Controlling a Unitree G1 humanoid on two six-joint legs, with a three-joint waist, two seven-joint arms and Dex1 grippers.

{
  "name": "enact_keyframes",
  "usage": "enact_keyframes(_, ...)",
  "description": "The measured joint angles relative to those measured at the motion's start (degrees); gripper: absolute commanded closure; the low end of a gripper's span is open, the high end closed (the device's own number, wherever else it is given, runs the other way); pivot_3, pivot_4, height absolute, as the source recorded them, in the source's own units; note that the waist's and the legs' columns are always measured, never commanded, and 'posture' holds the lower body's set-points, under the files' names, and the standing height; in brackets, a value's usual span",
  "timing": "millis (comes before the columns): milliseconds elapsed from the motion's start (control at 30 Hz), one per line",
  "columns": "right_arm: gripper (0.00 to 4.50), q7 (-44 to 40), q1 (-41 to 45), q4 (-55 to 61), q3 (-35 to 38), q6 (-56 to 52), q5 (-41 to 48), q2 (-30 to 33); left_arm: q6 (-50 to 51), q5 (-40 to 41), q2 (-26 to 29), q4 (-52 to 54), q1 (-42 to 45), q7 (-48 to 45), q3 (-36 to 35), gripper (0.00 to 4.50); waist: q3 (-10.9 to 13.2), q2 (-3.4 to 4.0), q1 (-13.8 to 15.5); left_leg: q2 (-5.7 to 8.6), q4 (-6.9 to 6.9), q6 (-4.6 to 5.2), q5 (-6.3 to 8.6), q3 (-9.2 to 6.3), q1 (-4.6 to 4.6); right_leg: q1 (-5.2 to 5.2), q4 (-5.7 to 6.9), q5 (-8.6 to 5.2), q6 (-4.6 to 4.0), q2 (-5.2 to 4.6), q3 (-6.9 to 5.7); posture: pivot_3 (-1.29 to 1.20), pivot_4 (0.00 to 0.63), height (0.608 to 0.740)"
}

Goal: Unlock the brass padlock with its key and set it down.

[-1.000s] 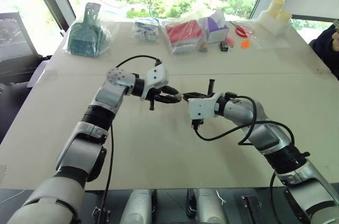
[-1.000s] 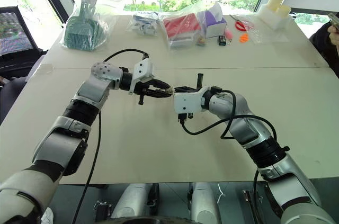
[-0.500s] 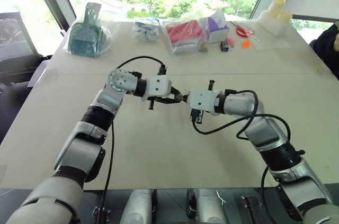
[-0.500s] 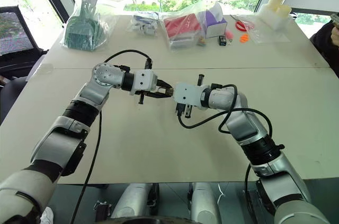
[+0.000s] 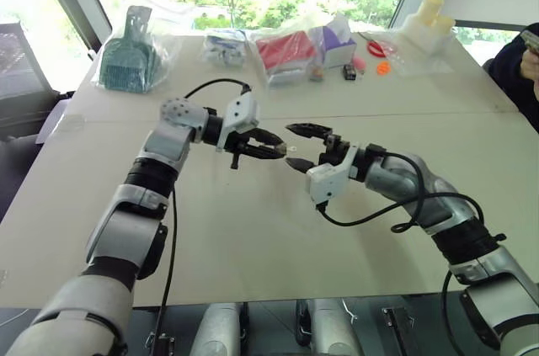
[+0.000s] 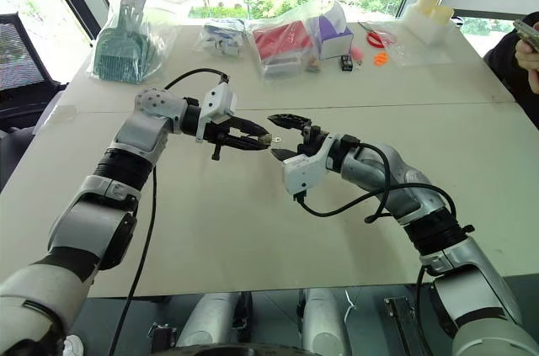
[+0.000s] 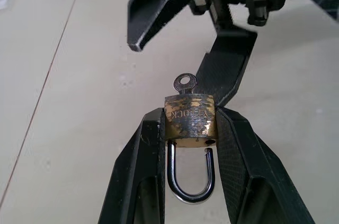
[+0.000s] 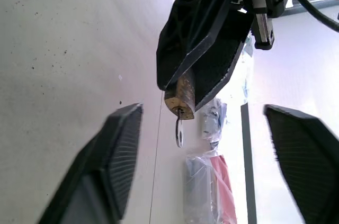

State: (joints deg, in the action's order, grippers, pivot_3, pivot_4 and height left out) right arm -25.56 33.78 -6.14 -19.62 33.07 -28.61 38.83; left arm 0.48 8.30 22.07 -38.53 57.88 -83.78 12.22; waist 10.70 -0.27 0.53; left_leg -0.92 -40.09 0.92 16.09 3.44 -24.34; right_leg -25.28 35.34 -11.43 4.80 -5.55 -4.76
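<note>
Evidently small, rigid and slippery, the brass padlock (image 7: 189,119) sat pinched by its flat sides in the left gripper (image 7: 186,128), key (image 7: 184,83) in place, above the desk's (image 5: 253,230) middle, while the right gripper (image 5: 296,146) stood spread.

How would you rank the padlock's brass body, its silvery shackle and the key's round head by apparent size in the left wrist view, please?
1. Brass padlock body.
2. Silvery shackle, nearly as big, so this ranking is unsure.
3. Key head, clearly smallest, though farthest from the camera.

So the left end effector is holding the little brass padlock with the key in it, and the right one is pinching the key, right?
Not quite. The left end effector does hold the brass padlock with the key in it, but the right end effector is open and clear of the key, as the right wrist view shows.
</note>
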Motion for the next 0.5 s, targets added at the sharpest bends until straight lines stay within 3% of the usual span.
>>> enact_keyframes(267,0.04,1.1,2.8,-2.7,0.0,4.5,-1.7,-0.4,4.4,2.0,0.5,0.6,0.9,-2.4,-0.3,3.76,0.0,0.00,0.0,0.00,0.00,0.00,0.00,-0.01,0.00,0.00,0.00,0.00,0.00,0.00,0.00,0.00,0.150,0.740)
enact_keyframes(367,1.39,1.7,3.6,-4.0,0.0,5.4,-2.3,-1.3,5.0,2.0,0.6,0.8,0.9,-2.8,-0.3,3.76,0.0,0.00,0.0,0.00,0.00,0.00,0.00,-0.01,0.00,0.00,0.01,0.00,0.00,0.00,0.01,0.00,0.150,0.740)
enact_keyframes(500,3.51,1.9,4.5,-5.1,-0.1,6.9,-3.2,-1.7,5.2,2.4,0.6,0.9,1.1,-2.9,-0.7,3.76,0.0,0.00,0.0,0.00,0.00,0.00,0.00,-0.01,0.00,0.00,0.00,0.00,0.00,0.00,0.01,0.00,0.150,0.740)
